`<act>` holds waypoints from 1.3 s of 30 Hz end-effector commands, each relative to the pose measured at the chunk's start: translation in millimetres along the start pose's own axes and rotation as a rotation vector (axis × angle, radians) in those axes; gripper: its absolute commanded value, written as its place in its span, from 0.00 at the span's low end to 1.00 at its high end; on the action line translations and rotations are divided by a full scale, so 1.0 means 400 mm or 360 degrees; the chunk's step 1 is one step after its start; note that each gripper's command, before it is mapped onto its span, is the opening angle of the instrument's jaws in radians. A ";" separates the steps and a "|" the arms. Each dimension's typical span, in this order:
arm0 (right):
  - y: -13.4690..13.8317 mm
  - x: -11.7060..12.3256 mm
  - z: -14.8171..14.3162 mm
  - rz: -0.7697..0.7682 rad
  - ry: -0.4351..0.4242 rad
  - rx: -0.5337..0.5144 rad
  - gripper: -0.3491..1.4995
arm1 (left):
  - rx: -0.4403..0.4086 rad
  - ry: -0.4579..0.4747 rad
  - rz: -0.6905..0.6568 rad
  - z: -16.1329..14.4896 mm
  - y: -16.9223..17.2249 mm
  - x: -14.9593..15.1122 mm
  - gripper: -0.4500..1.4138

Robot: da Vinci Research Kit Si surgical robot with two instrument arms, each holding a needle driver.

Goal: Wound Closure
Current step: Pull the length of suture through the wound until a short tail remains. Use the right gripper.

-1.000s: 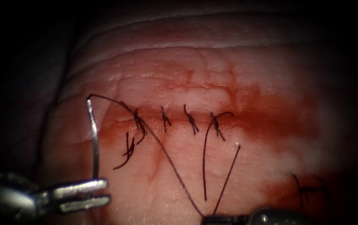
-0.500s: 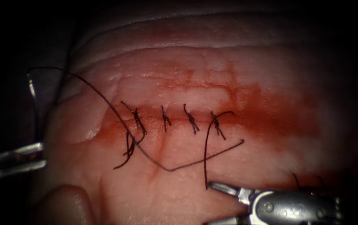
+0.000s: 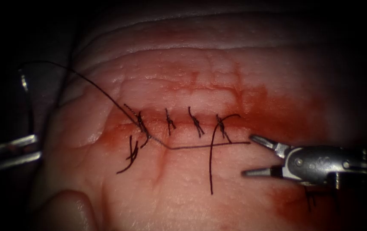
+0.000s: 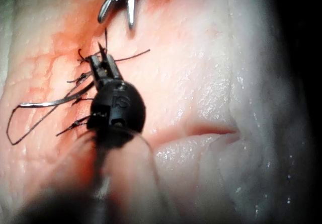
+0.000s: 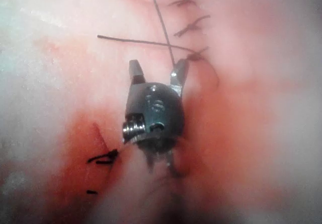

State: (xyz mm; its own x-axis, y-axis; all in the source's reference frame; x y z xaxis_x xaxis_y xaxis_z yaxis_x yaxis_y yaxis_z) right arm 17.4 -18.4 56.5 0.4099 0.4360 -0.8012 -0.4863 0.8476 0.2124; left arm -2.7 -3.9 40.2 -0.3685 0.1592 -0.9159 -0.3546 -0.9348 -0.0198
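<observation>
Left steel needle driver (image 3: 10, 152): clamped on curved steel needle (image 3: 26, 102), clear of pale pork tissue (image 3: 183, 192), withdrawn further left. Black thread (image 3: 209, 146) now slack. Right steel needle driver (image 3: 248, 155): gaping, empty, risen beside the thread's free end.

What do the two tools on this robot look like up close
The right tool has slim tapered silver jaws on a grey metal wrist block with round pins or screws. The left tool shows two flat, shiny silver jaws. In the wrist views, each tool's rounded head carries faint stamped markings, unreadable here.
</observation>
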 end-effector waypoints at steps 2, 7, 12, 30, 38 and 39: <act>-0.0004 -0.0017 0.0047 0.0000 -0.0001 -0.0015 0.84 | -0.0002 0.0004 0.0001 0.0019 0.0012 -0.0009 0.00; 0.0002 -0.0043 0.0068 -0.0030 -0.0077 0.0031 0.05 | -0.0002 0.0006 0.0002 0.0021 0.0014 -0.0008 0.00; -0.0012 -0.0039 0.0040 0.0130 -0.0162 0.0088 0.00 | -0.0003 0.0009 0.0002 0.0023 0.0014 -0.0008 0.00; -0.0232 0.0097 -0.0052 0.0146 -0.0140 0.0154 0.00 | 0.0005 0.0010 0.0008 0.0042 0.0022 -0.0020 0.00; -0.0254 0.0107 -0.0061 0.0142 -0.0126 0.0178 0.00 | 0.0003 0.0013 0.0009 0.0043 0.0023 -0.0020 0.00; -0.0254 0.0108 -0.0062 0.0142 -0.0127 0.0177 0.00 | 0.0004 0.0012 0.0009 0.0043 0.0024 -0.0020 0.00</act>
State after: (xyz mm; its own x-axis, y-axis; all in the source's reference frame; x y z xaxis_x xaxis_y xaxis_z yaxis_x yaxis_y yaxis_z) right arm 21.5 -25.3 49.1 0.4314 0.5296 -0.7304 -0.4394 0.8304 0.3426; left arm -3.7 -4.2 41.1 -0.3644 0.1515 -0.9188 -0.3552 -0.9347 -0.0133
